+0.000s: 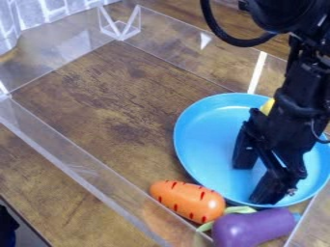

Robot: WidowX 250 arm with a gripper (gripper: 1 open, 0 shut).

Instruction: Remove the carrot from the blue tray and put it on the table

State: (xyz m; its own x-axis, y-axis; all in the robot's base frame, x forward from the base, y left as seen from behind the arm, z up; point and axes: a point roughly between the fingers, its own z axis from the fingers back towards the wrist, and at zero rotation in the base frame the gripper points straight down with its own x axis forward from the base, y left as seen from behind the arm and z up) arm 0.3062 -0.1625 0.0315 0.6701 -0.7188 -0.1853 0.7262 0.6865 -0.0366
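The bench [96, 82] is dark brown wood grain with a worn, glossy finish, bounded by low clear walls [80, 159] along the visible left and far sides. Beyond the far left corner lies a pale, crumpled-looking material [33, 24]; more wood surface shows past the far wall. The tray [196, 145], round, blue and shallow-rimmed, occupies the right part of the bench. The carrot [188, 201], orange with dark cross marks, lies outside the tray at its near left side, on the bench, green end toward the right. The eggplant [253, 229], purple, lies to the right of the carrot, close to the near rim of the tray. A yellow item [267, 106], mostly hidden, shows at the far side of the tray behind the arm. The end effector [261, 174], black, is positioned over the tray, fingers directed toward the left and near side. Its jaws stand wide open. No object is visible in its grip; contact with the tray cannot be determined.
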